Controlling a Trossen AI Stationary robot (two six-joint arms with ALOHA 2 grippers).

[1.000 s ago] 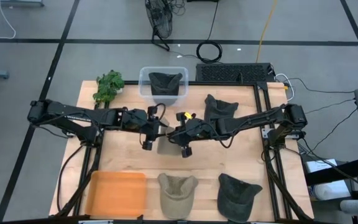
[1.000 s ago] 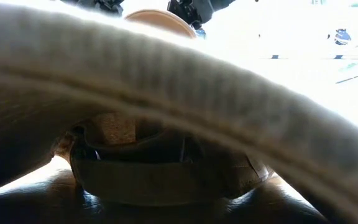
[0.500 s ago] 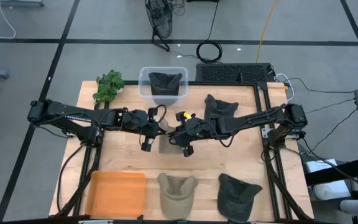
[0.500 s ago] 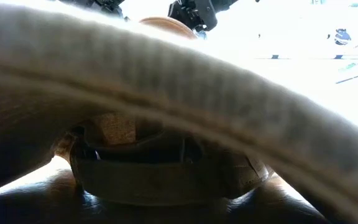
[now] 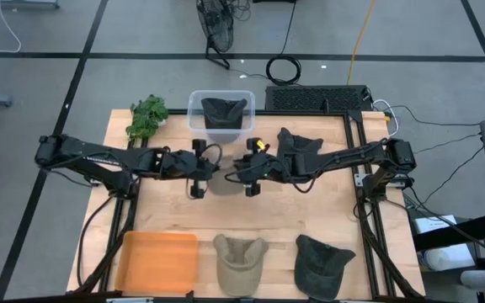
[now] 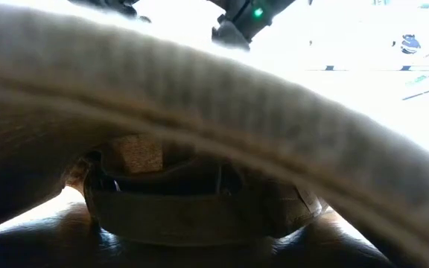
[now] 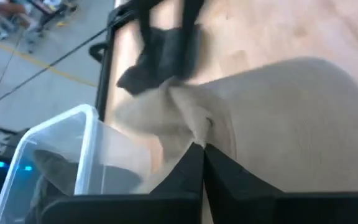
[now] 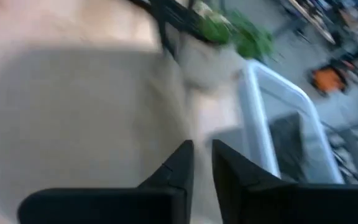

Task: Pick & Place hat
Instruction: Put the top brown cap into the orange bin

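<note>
A beige hat [image 5: 223, 181] hangs over the middle of the table between my two grippers. My left gripper [image 5: 200, 175] is shut on its left side. On the hat's right side, my right gripper [image 5: 247, 175] stands with a narrow gap between its fingers [image 8: 188, 155]. Just beyond them, at the far edge, is a clear bin [image 5: 221, 114] with a dark hat inside. In the left wrist view the beige hat [image 7: 291, 118] spreads out past my fingers, with the bin [image 7: 73, 155] beside it. My left gripper pinches a bunched fold of the hat's cloth [image 7: 194, 127] between its two fingertips, coming from the table's left and slanting down. The hat hangs beyond and below the fingers. My right gripper stands at the hat's edge [image 8: 173, 106]; whether it still touches the cloth cannot be told.
Another dark hat [image 5: 297, 145] lies at the far right, and a green plant [image 5: 147, 116] at the far left. Along the near edge are an orange tray [image 5: 158, 261], a tan hat [image 5: 240, 263] and a dark hat [image 5: 322, 261]. The tan hat's brim [image 6: 199, 112] fills the low view.
My right gripper has carried the beige hat a little toward the table's far edge and the bin. Both wrists have turned somewhat.
</note>
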